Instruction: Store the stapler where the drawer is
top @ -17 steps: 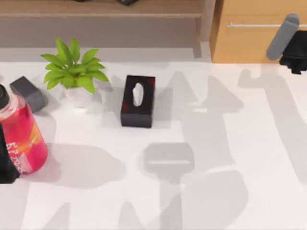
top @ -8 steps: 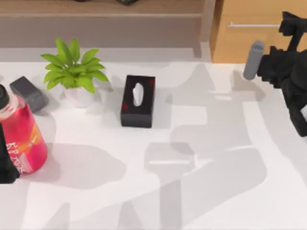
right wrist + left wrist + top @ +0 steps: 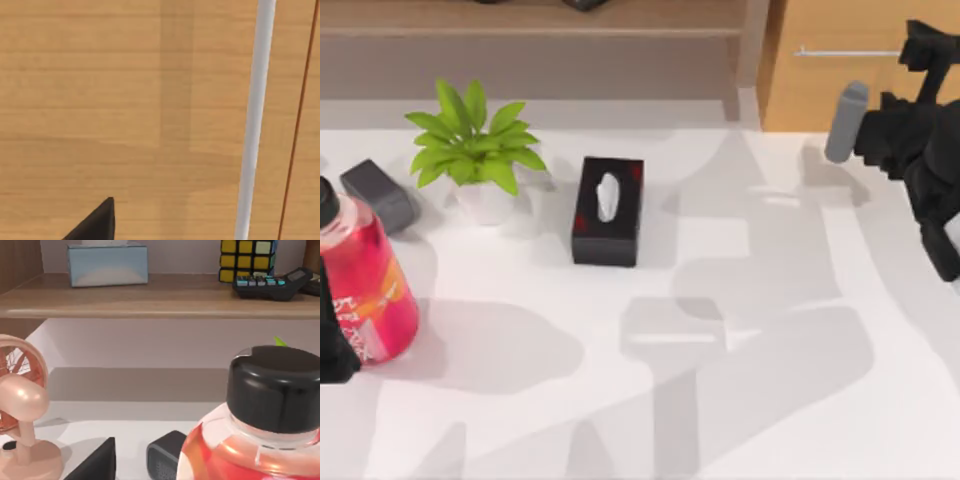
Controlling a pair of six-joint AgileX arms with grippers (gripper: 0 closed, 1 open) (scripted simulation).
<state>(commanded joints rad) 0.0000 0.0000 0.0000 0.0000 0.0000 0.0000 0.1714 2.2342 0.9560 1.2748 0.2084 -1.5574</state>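
Stapler [image 3: 378, 194]: one, a dark grey rounded block lying on the white surface [image 3: 720, 400] at the far left, left of the potted plant [image 3: 472, 150] and just beyond the red bottle [image 3: 365, 285]. In the left wrist view its end [image 3: 165, 460] shows beside the bottle's black cap [image 3: 272, 390].

Drawer [image 3: 840, 80]: one, light orange-brown wood, at the far right, front closed, with one thin silver bar handle [image 3: 845, 52] running across it. In the right wrist view the handle [image 3: 255, 120] stands close before the camera against the wood front.

Right gripper [image 3: 925, 55]: at the drawer front by the handle's right end; whether its fingers are wide or narrow cannot be told. Left gripper [image 3: 335, 350]: parked at the left edge of the surface, in front of the bottle; finger state cannot be told.

Other items: one black tissue box [image 3: 608, 210], near the middle of the surface; one wooden shelf [image 3: 150, 297] at the far side carrying one pale blue box [image 3: 107, 265], one puzzle cube [image 3: 249, 259] and one dark calculator [image 3: 272, 282]; one pink desk fan [image 3: 20, 410].

Open room: the near half of the surface and the stretch between tissue box and drawer are bare.
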